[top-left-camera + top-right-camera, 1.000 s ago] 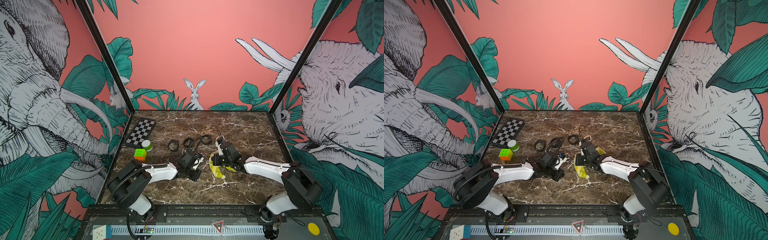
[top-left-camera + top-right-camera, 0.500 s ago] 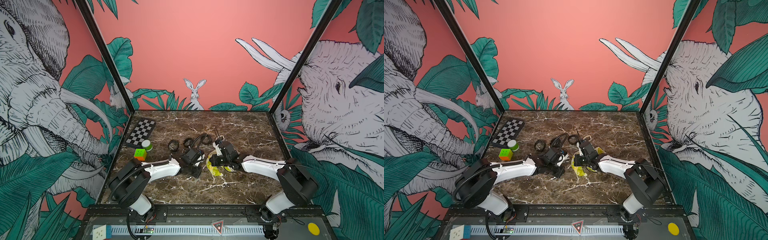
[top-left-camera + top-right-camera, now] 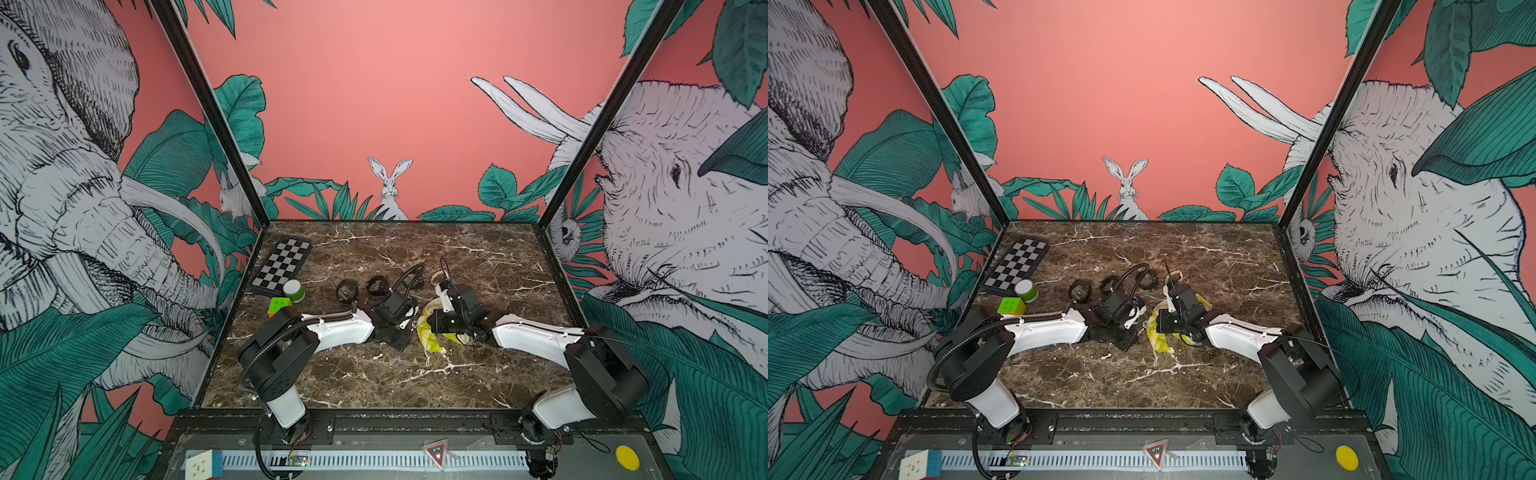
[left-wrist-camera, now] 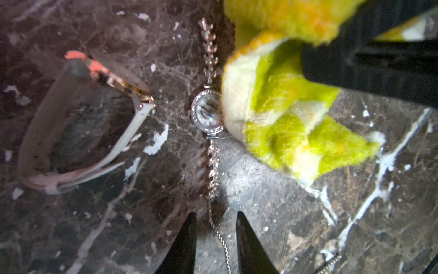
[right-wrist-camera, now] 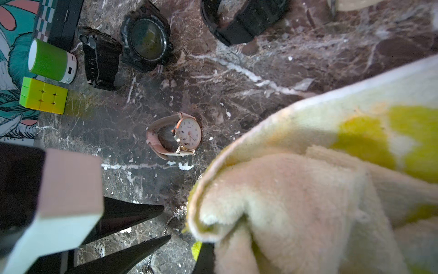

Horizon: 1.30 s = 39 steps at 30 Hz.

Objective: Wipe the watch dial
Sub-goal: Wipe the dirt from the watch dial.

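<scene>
Left wrist: fuzzy cloth [image 4: 279, 106] touching round jewelled dial [image 4: 208, 112].

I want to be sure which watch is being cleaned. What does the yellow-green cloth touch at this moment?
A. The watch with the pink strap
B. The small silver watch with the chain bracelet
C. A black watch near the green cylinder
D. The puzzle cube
B: in the left wrist view the cloth lies against the rim of the small silver watch, and touches none of the others.
</scene>
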{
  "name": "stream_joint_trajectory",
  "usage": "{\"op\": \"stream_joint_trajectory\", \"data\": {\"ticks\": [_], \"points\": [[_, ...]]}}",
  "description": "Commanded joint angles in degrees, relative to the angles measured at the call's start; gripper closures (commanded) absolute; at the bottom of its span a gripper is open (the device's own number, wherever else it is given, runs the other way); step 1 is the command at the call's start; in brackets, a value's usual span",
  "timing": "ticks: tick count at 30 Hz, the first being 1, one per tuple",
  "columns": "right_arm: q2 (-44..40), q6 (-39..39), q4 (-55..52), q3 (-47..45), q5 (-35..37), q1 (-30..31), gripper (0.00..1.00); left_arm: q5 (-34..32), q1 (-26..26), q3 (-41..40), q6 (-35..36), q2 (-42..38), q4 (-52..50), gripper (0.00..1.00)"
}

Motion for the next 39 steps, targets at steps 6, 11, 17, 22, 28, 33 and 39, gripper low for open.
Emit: {"op": "stream_joint_trajectory", "data": {"ticks": [6,11,17,22,28,33,39], "points": [[1.2,0.6,3.9,0.7,-4.5,-0.2,1.00,-1.8,-0.3,3.5,2.5,3.9,-4.3,0.73],[3.4,0.8,3.7,3.0,-5.7,-0.2,1.00,-1.3,-0.3,3.7,2.6,4.6,-5.3,0.78],[8.3,3.1,7.4,3.3,-7.8,0.2,1.00,-0.4,-0.3,3.4,2.4,4.5,-5.6,0.85],[11.6,7.0,13.7,0.9,-9.1,0.3,1.00,-0.1,-0.3,3.4,2.1,4.6,-5.8,0.92],[12.7,9.4,18.3,-2.1,-6.8,0.4,1.00,0.8,-0.3,3.4,1.8,4.9,-6.1,1.00],[9.4,8.2,15.3,-3.1,-5.0,0.4,1.00,1.2,-0.3,2.8,1.1,4.8,-6.4,1.00],[2.7,5.5,8.9,-3.2,-2.4,0.2,1.00,1.9,-0.3,0.2,-0.2,2.0,-5.2,1.00]]}}
